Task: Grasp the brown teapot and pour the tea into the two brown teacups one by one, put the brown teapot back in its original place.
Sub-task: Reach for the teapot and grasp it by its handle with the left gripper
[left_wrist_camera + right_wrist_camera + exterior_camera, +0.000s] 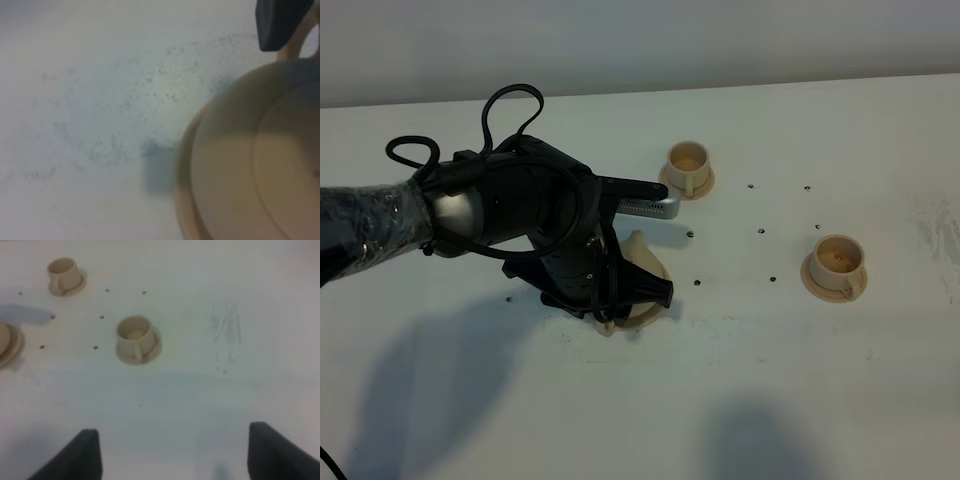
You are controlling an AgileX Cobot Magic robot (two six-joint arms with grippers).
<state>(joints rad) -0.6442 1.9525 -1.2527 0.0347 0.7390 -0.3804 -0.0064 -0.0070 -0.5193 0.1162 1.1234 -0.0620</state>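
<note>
- The left arm is down low over the white table (770, 400), its bulk covering most of the brown teapot (642, 258).
- Only the teapot's pale spout side peeks out past the black wrist, pointing toward the far teacup (688, 160).
- Under it, an arc of the wide saucer disc (642, 318) shows, so the teapot looks to be over its original place; whether it touches the disc I cannot tell.
- Left wrist view: the teapot's round body fills the lower right of the frame, very close and blurred, with the loop handle (302, 45) at its edge.
- One dark finger (281, 22) of the left gripper (638, 288) sits right against that handle; the other finger is out of sight, so whether the claw is clamped on it I cannot tell.
- The far teacup stands upright on its small saucer (704, 186), just beyond the arm.
- The second teacup (837, 258) stands upright on its own saucer (858, 286), well apart to the right.
- The right gripper (175, 455) hangs above bare table, its claw spread wide with nothing between the fingers.
</note>
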